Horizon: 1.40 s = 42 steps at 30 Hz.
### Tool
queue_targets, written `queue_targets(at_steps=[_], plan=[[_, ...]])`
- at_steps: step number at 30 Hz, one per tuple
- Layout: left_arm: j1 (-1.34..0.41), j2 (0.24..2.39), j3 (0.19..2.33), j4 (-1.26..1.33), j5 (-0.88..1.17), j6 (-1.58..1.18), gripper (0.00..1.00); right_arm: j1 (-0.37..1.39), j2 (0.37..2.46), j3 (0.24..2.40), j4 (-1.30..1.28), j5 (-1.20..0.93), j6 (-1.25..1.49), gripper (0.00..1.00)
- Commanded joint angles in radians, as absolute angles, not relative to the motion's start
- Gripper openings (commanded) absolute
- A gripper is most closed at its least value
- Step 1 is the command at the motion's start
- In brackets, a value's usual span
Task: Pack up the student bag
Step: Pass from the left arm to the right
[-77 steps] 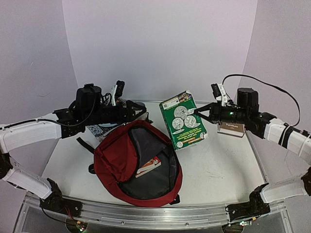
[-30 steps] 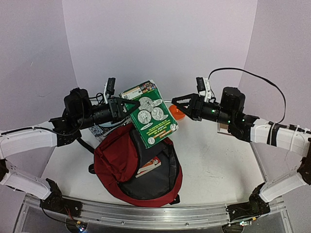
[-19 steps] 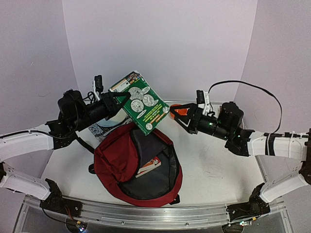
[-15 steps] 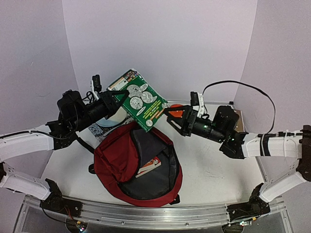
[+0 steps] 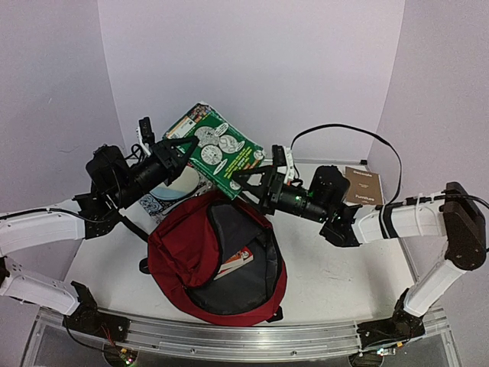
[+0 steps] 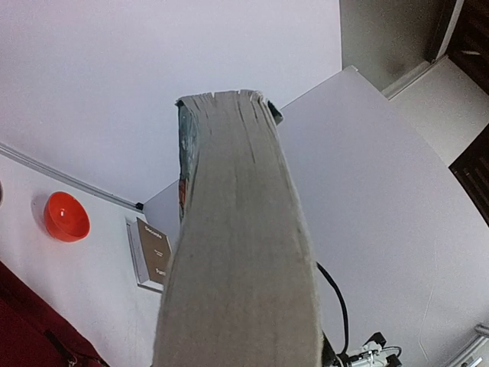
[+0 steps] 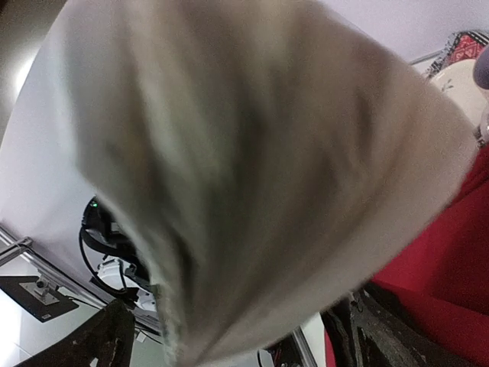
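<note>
The student bag (image 5: 183,260), dark red with grey lining, lies open on the table with a small book (image 5: 234,261) inside. My left gripper (image 5: 180,154) is shut on the left edge of a thick green book (image 5: 215,147) and holds it tilted in the air above the bag's far end. In the left wrist view the book's page edge (image 6: 237,252) fills the middle and hides the fingers. My right gripper (image 5: 243,182) is open at the book's lower right edge. Its fingers (image 7: 107,340) stand wide on either side of the pages (image 7: 244,168).
A brown book (image 5: 363,186) lies flat at the back right of the table. An orange bowl (image 6: 66,216) sits near the back wall. A patterned black-and-white item (image 5: 160,203) lies under the left arm, beside the bag's top.
The green book passed from the right gripper to the left, which raised it up and leftwards. The right gripper opened wide and swung left to the book's lower edge.
</note>
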State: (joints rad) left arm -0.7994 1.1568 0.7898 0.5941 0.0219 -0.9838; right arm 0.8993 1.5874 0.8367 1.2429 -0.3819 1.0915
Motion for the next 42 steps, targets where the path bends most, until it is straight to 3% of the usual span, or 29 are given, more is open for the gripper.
queue_targets(at_steps=[1, 18, 27, 29, 37, 42], plan=[[-0.799, 1.106, 0.788, 0.736, 0.017, -1.033, 0.0, 0.906, 1.571, 0.914, 1.437, -0.409, 1.058, 0.98], [-0.799, 1.036, 0.689, 0.766, 0.115, -1.18, 0.0, 0.876, 1.574, 0.975, 1.443, -0.376, 1.003, 0.82], [-0.799, 1.039, 0.658, 0.774, 0.162, -1.22, 0.0, 0.86, 1.59, 0.989, 1.451, -0.385, 1.005, 0.64], [-0.799, 1.043, 0.657, 0.777, 0.174, -1.225, 0.0, 0.858, 1.6, 0.995, 1.454, -0.391, 1.009, 0.55], [-0.799, 1.041, 0.647, 0.779, 0.17, -1.185, 0.01, 0.849, 1.61, 0.992, 1.474, -0.414, 1.034, 0.02], [-0.799, 1.06, 0.626, 0.778, 0.174, -1.135, 0.22, 0.819, 1.56, 0.935, 1.473, -0.404, 1.034, 0.0]])
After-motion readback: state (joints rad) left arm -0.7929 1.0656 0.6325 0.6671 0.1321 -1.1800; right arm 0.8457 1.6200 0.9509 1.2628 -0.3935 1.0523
